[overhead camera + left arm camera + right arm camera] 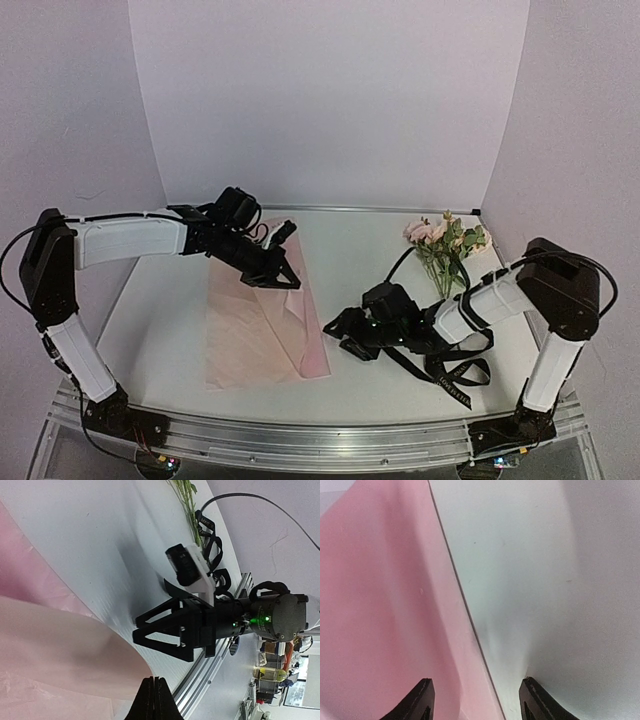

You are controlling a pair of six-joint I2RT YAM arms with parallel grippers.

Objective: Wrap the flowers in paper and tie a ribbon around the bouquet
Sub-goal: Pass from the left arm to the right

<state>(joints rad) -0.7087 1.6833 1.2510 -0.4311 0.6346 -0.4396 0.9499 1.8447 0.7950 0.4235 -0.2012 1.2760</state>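
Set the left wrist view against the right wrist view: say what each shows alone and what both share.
Only the left wrist view: the left gripper, shut on a lifted flap of paper; the right gripper seen from outside, low over the table; the flowers, stems only, and the ribbon beyond it.
Only the right wrist view: the right gripper's own fingers, apart, with the paper's straight edge running between them.
Both: pink paper and bare white table.
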